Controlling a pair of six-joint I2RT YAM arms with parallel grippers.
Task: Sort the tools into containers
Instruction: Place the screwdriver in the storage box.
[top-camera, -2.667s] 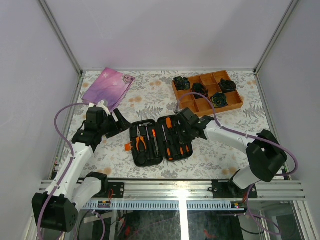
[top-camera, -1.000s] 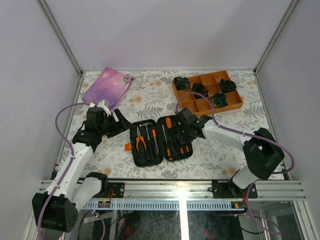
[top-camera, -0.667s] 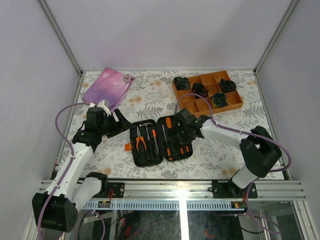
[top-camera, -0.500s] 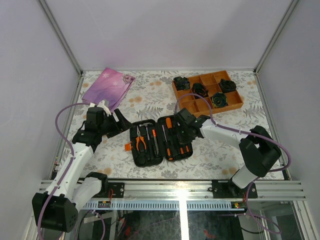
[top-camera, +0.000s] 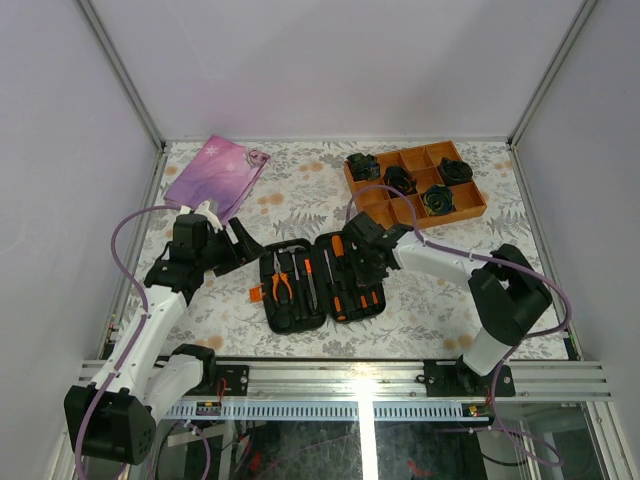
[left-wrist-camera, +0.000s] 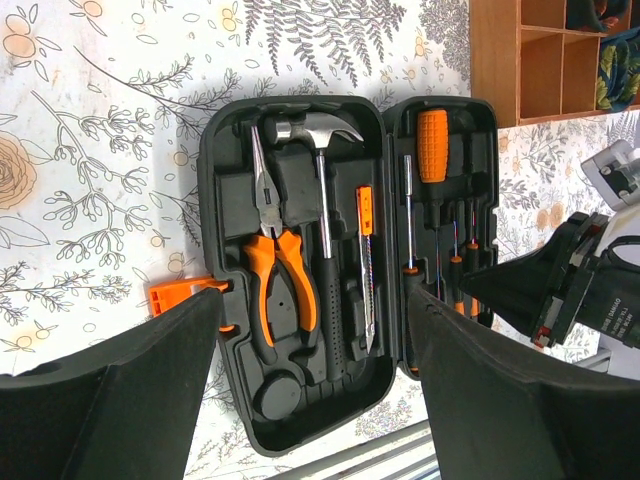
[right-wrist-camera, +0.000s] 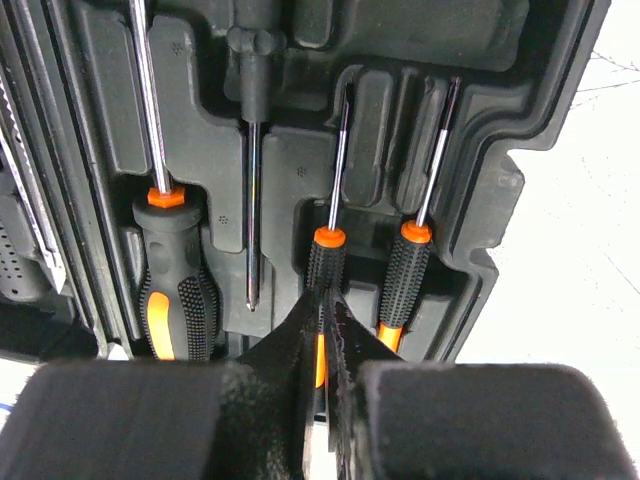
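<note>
1. Pale lilac walls (top-camera: 330, 60) and slanting aluminium posts (top-camera: 122, 75) close off a worktop (top-camera: 300, 190) covered in a floral-print cloth.
2. At the far left of it lies a pink-purple pouch (top-camera: 213, 172). At the far right sits an orange divided tray (top-camera: 462, 214) with black rosettes (top-camera: 438, 200) in several compartments.
3. Near the front middle, the black tool case (top-camera: 283, 318) lies opened flat with both halves facing up. An orange plastic latch (top-camera: 256, 294) sticks out at its left edge.
4. One half holds the pliers (left-wrist-camera: 275, 260) with orange grips and a hammer (left-wrist-camera: 325, 230). The other half holds screwdrivers seated in moulded slots.
5. The left arm rises from the near-left edge with its elbow bent. The left end effector (top-camera: 240, 243) hangs just left of the case, its wrist camera looking over both halves.
6. Its fingers (left-wrist-camera: 130, 400) are spread wide, with nothing between them.
7. The right arm reaches in low from the near-right side. The right end effector (right-wrist-camera: 322, 310) is over the screwdriver half, at the handle ends.
8. Its fingers are drawn almost together, tips pinching the black-and-orange handle of a slim screwdriver (right-wrist-camera: 325, 262).
9. That driver lies in the second slot from the case's outer edge. It has not left its slot.
10. A matching thin driver (right-wrist-camera: 408, 265) lies just beside it, and a thicker screwdriver (right-wrist-camera: 175, 300) lies further in.
</note>
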